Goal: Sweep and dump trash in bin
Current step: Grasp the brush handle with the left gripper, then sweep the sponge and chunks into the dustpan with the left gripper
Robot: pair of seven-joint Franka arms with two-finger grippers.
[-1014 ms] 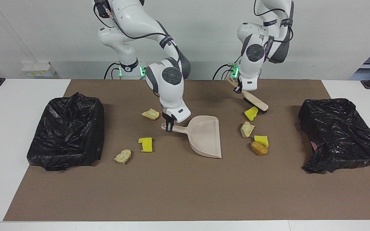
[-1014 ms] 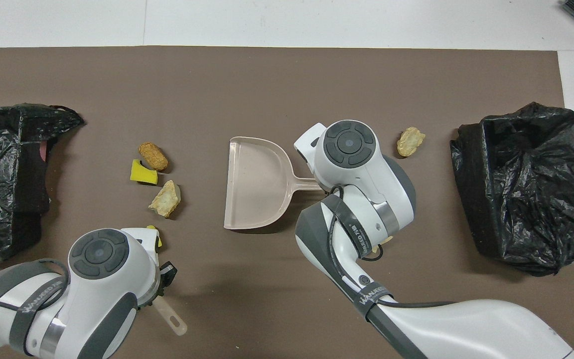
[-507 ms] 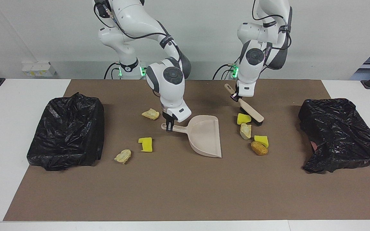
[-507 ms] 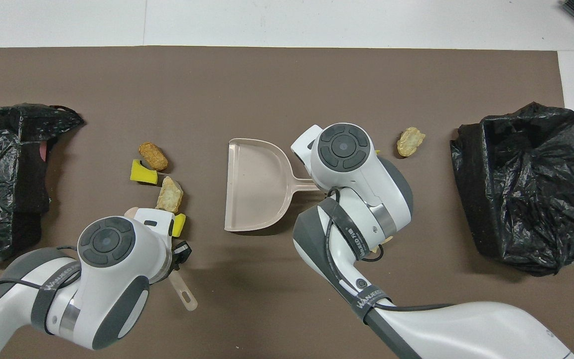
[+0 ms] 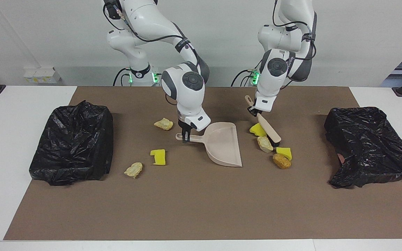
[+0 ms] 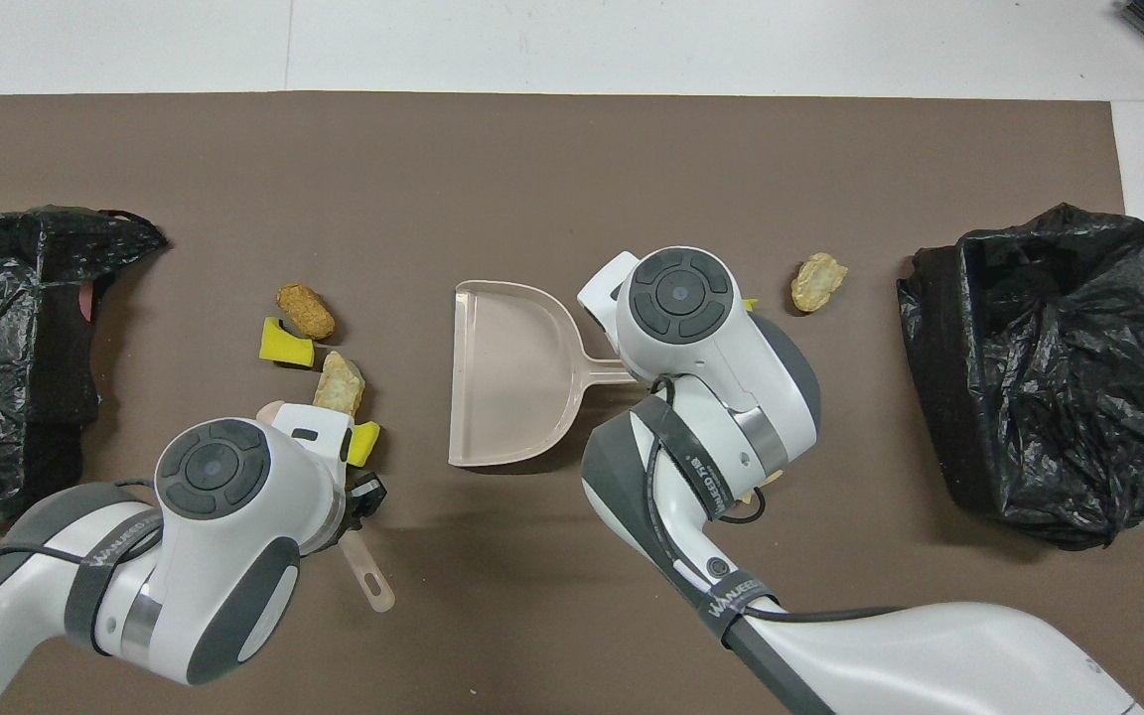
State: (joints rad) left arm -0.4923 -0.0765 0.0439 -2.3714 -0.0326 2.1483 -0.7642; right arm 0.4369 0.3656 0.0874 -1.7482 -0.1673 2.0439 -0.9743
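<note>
Item 1, nearest the robots: your left gripper, clenched on the handle of the brush, which slants down to the brown mat with its dark bristle end among the trash.

Item 2: your right gripper, clamped on the handle of the beige dustpan. The pan is held with its handle up off the mat at mid-table, its open mouth turned toward the left arm's end.

Item 3, trash by the brush: a yellow sponge chunk touching the brush, a tan lump just farther out, then a second yellow chunk and a brown lump touching each other.

Item 4, trash toward the right arm's end: a tan lump beside the right gripper, a yellow chunk farther out, and a tan lump farthest out.

Item 5: two black-bagged bins, one at the right arm's end, one at the left arm's end, both well apart from the trash.
</note>
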